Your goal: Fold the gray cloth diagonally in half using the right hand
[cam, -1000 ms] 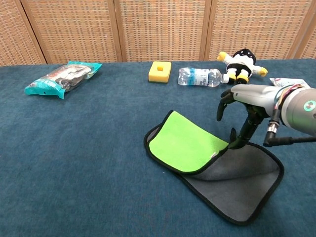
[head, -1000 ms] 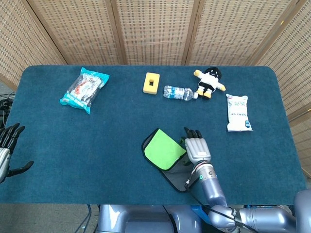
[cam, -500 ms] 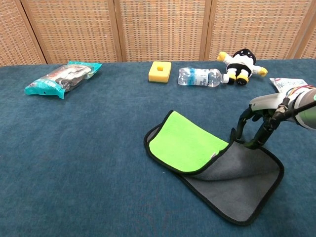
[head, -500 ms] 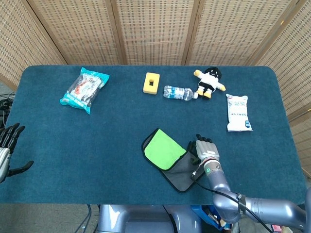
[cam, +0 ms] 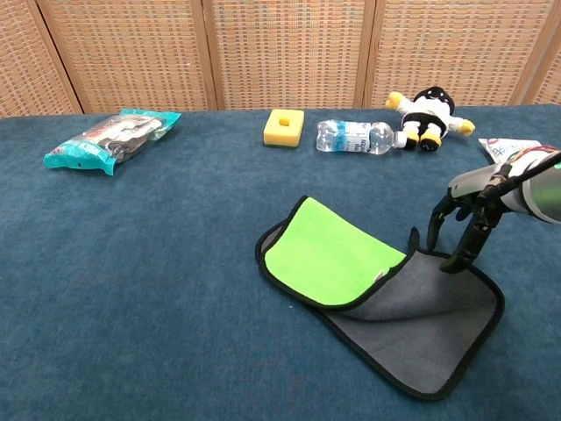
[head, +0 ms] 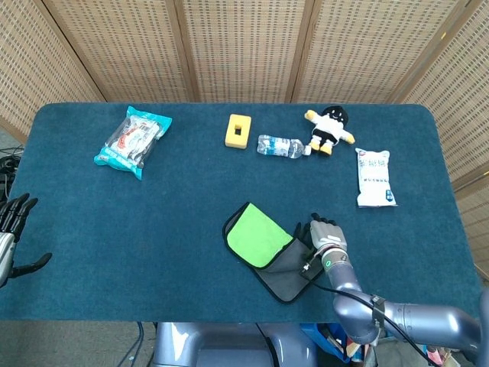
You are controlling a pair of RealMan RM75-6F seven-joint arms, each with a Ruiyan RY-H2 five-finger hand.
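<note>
Nearest us lies the cloth (cam: pixel 386 298), partly turned: its green underside is flipped over the left half while gray still shows at the right and front, so we judge the fold begun but not finished. To do this step well, we should bring the loose corner fully across to the opposite corner, keep the crease running along the diagonal, and press the edges flush before letting go; a sloppy drag would bunch the fabric on the felt-like table (head: pixel 114 229).

Our right hand (cam: pixel 465 219) stands just at the cloth's far right edge, fingers (cam: pixel 451 260) pointing down and apart, holding nothing. Whether the fingertips actually touch the cloth's black border or hover just above it we cannot quite tell from the chest view. In the head view the cloth (head: pixel 263 245) sits immediately left of that hand (head: pixel 325 233).

Our left hand (head: pixel 11 229) waits above the table's left edge, fingers spread and empty.

Farther back sit a white pouch (head: pixel 375 177), a bottle (cam: pixel 355 136), a plush toy (cam: pixel 427 114), a yellow block (cam: pixel 283 127) and a teal packet (cam: pixel 110 138).
</note>
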